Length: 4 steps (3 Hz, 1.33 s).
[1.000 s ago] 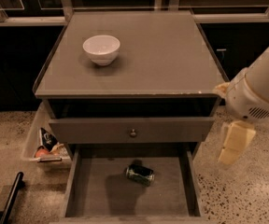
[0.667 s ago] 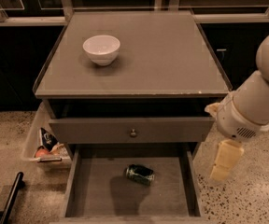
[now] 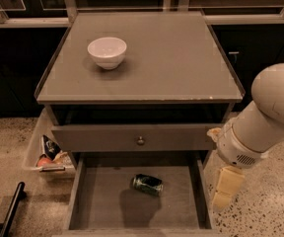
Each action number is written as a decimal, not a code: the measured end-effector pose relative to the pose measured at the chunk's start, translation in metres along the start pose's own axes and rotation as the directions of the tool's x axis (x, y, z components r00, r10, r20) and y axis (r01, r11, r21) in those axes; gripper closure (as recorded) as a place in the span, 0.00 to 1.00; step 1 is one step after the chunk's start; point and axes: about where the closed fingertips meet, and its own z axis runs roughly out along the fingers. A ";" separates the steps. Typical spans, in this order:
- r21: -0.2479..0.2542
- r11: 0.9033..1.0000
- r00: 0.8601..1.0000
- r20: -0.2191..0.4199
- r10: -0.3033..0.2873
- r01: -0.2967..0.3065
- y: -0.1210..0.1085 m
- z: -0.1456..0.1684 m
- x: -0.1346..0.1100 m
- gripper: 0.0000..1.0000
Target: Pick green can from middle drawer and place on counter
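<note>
The green can (image 3: 147, 183) lies on its side on the floor of the open middle drawer (image 3: 102, 204), a little right of its middle. My gripper (image 3: 227, 187) hangs from the white arm (image 3: 265, 122) just outside the drawer's right wall, to the right of the can and apart from it. It holds nothing that I can see. The counter (image 3: 176, 58) is the grey cabinet top above, with pale chips on its front edge.
A white bowl (image 3: 107, 52) stands on the counter's back left. A grey drawer front with a round knob (image 3: 140, 140) sits above the open drawer. A clear bin with packets (image 3: 46, 154) stands left of the cabinet. A black bar (image 3: 9, 209) lies on the speckled floor.
My arm and gripper have moved down and to the left, closer to the drawer's right side. The can and the bowl have not moved.
</note>
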 end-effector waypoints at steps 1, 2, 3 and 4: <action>-0.016 1.000 1.000 0.013 0.001 -0.001 0.001 0.006 0.001 0.00; -0.063 0.998 0.998 0.063 0.013 -0.009 0.002 0.042 0.004 0.00; -0.078 0.997 0.993 0.119 0.013 -0.003 -0.003 0.083 0.005 0.00; -0.081 0.997 0.983 0.182 0.001 0.014 -0.008 0.115 0.003 0.00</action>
